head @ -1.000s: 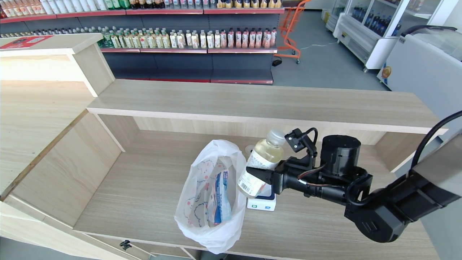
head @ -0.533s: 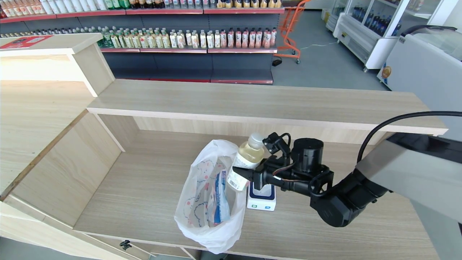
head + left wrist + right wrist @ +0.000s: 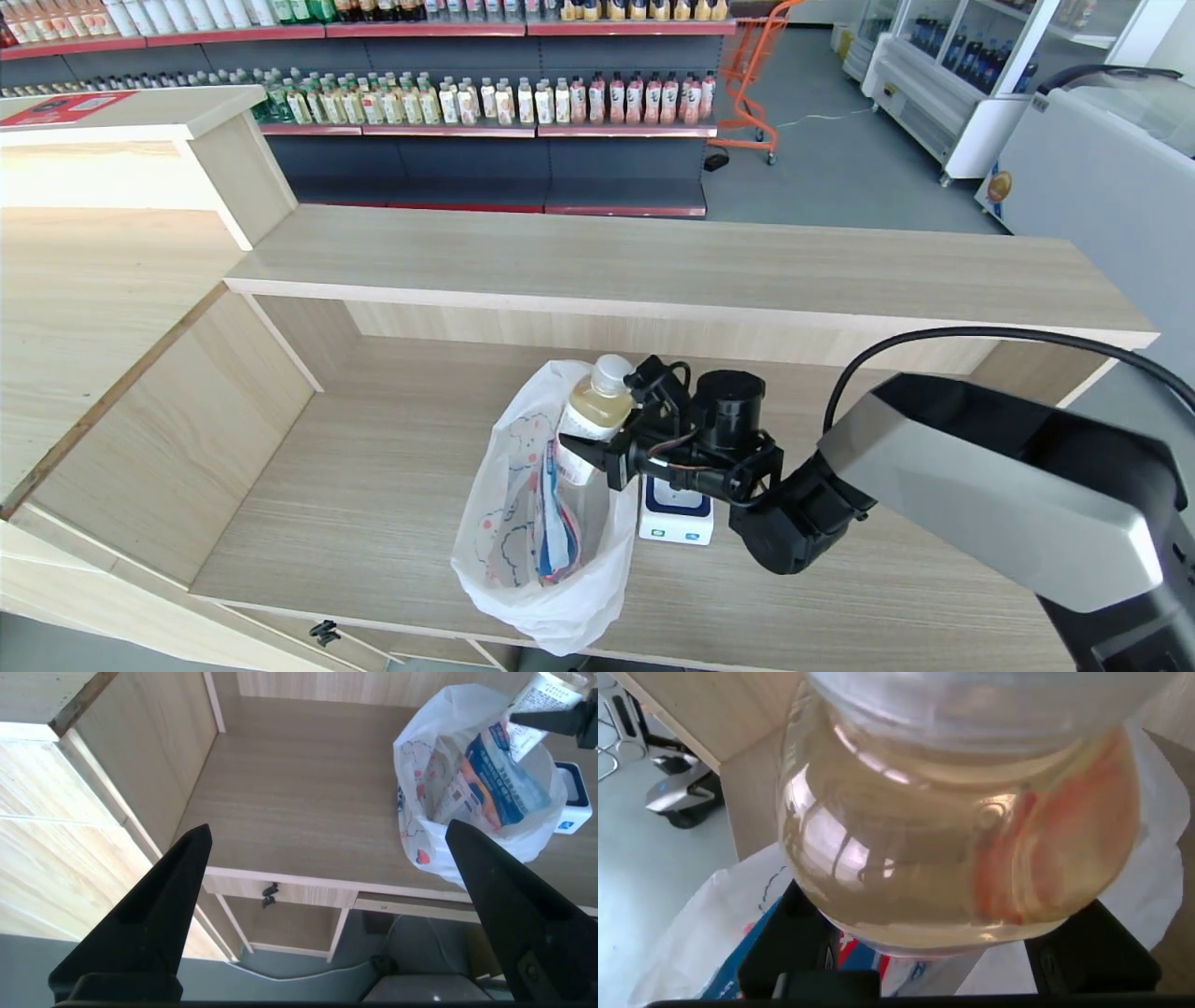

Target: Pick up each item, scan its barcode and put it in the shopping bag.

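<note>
A clear bottle (image 3: 590, 417) of pale yellow drink with a white cap and white label hangs upright over the mouth of the white plastic shopping bag (image 3: 485, 546), its lower end just inside the rim. My right gripper (image 3: 586, 450) is shut on the bottle's label part. In the right wrist view the bottle (image 3: 962, 812) is very close, with the black fingers (image 3: 799, 952) on either side of it and the bag (image 3: 719, 924) below. A blue packet (image 3: 558, 527) lies in the bag. My left gripper (image 3: 327, 915) stands open off the counter's near-left edge, with the bag (image 3: 430, 812) farther off.
A small white and blue scanner (image 3: 678, 515) sits on the wooden counter (image 3: 355, 504) just right of the bag, under my right wrist. A raised wooden ledge (image 3: 653, 271) runs behind, and a side wall (image 3: 177, 429) closes the left.
My right arm has carried the bottle leftward and down, from above the scanner to the bag's mouth. The bag and scanner have stayed put.
</note>
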You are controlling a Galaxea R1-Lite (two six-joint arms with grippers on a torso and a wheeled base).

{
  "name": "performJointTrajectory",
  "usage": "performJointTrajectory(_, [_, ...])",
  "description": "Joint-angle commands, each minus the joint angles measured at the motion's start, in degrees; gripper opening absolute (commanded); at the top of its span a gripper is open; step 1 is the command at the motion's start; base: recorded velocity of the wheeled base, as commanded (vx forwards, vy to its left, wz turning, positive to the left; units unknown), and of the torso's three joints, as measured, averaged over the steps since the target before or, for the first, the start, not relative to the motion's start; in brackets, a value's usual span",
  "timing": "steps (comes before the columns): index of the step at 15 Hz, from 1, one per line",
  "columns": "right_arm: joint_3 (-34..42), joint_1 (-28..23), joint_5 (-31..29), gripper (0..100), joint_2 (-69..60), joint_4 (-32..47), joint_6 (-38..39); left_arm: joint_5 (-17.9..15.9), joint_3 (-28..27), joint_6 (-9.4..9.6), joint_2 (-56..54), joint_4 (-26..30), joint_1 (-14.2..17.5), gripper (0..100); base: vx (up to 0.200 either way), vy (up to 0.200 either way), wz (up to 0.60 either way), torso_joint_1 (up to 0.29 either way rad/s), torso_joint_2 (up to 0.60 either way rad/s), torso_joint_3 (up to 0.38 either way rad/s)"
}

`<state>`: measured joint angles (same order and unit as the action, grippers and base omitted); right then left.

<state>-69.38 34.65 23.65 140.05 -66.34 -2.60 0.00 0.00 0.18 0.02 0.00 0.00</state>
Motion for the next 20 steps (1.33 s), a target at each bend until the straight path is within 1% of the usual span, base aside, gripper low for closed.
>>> performJointTrajectory(1, [-1.20,-0.81,-0.10,0,4.18,-0.02,-2.41,0.00,0.00,-0.01,0.06,0.00,0.00,100,0.000,0.000,0.00,0.000,0.00,0.000])
performJointTrajectory(4, [-3.31,-2.57,-0.27,0,7.79,-0.28,-8.13,0.00,0.00,-0.01,0.06,0.00,0.00,100,0.000,0.000,0.00,0.000,0.00,0.000])
performJointTrajectory(6, [-4.19,-2.65,-0.80,0,8.75,-0.37,-9.00,0.00,0.00,-0.01,0.06,0.00,0.00,100,0.000,0.000,0.00,0.000,0.00,0.000])
performJointTrajectory(7, [-5.24,-2.57,-3.87,0,9.81,-0.46,-9.44,0.00,0.00,-0.01,0.06,0.00,0.00,100,0.000,0.000,0.00,0.000,0.00,0.000])
performJointTrajectory(9, [-6.30,-2.39,-4.14,0,10.34,-0.72,-9.71,0.00,0.00,-0.01,0.06,0.00,0.00,100,0.000,0.000,0.00,0.000,0.00,0.000])
performJointTrajectory(10, [-6.12,-2.39,-4.14,100,10.60,-1.33,-9.71,0.00,0.00,-0.01,0.06,0.00,0.00,100,0.000,0.000,0.00,0.000,0.00,0.000])
performJointTrajectory(13, [-3.92,-2.39,-4.31,100,9.90,-3.97,-9.53,0.00,0.00,-0.01,0.06,0.00,0.00,100,0.000,0.000,0.00,0.000,0.00,0.000])
performJointTrajectory(16, [1.70,-4.06,-4.23,100,3.74,-4.85,-7.69,0.00,0.00,-0.01,0.06,0.00,0.00,100,0.000,0.000,0.00,0.000,0.00,0.000])
performJointTrajectory(19, [12.95,-7.49,-4.14,100,-11.90,-4.23,4.09,0.00,0.00,-0.01,0.06,0.00,0.00,100,0.000,0.000,0.00,0.000,0.00,0.000])
performJointTrajectory(20, [18.31,-8.81,-4.05,100,-18.67,-3.27,6.99,0.00,0.00,-0.01,0.06,0.00,0.00,100,0.000,0.000,0.00,0.000,0.00,0.000])
